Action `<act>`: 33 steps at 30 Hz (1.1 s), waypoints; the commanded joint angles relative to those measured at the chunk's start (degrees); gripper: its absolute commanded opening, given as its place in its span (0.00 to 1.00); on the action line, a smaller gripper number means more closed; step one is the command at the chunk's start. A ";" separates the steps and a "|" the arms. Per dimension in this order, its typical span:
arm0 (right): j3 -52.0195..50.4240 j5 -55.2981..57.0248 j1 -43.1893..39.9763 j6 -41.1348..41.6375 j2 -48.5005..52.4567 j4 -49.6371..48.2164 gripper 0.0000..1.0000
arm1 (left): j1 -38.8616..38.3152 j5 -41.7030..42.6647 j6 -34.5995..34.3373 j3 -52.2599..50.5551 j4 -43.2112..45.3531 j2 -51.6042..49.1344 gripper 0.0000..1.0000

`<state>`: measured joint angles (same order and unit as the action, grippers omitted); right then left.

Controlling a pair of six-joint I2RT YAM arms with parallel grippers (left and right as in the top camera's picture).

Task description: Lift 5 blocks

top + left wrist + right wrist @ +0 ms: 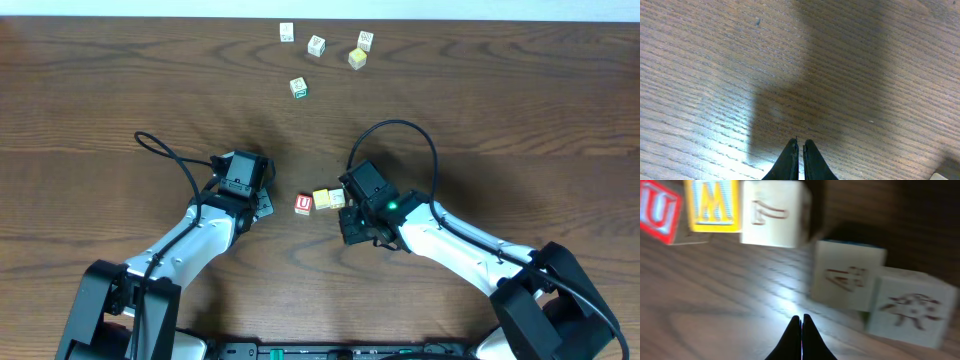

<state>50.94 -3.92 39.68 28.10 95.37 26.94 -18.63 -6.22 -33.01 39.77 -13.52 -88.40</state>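
Note:
Three blocks lie in a row between the arms: a red U block (303, 204), a yellow block (322, 199) and a pale block (337, 198). The right wrist view shows the red U block (659, 211), the yellow M block (714, 205), a pale block (772, 212), and nearer, two pale printed blocks (846, 275) (912, 310) side by side. My right gripper (801, 317) (350, 225) is shut and empty, low over the table just in front of them. My left gripper (800, 142) (262, 206) is shut over bare wood, left of the row.
Several more small cubes lie scattered near the table's far edge, among them one with green print (298, 88) and a yellowish one (357, 58). A black cable (400, 130) loops above the right arm. A pale corner (945, 176) shows at the left wrist view's bottom right.

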 commanded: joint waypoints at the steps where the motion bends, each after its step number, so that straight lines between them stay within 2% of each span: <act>1: -0.22 4.39 0.44 0.55 -0.59 0.39 0.01 | 0.24 -0.85 -0.26 0.31 -0.15 0.07 0.07; 11: -0.22 9.92 -0.02 0.57 -0.57 -0.46 0.01 | 0.24 -0.85 -0.26 0.31 -0.15 0.07 0.07; 28: -0.22 9.64 -0.68 0.13 -0.52 -3.82 0.01 | 0.24 -0.87 -0.26 0.31 -0.15 0.07 0.07; 33: -0.20 5.07 -0.70 0.13 -1.62 -2.56 0.01 | 0.24 -0.85 -0.26 0.31 -0.15 0.07 0.07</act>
<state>50.92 3.81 39.40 28.08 95.37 23.53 -18.63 -6.22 -33.01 39.77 -13.50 -88.40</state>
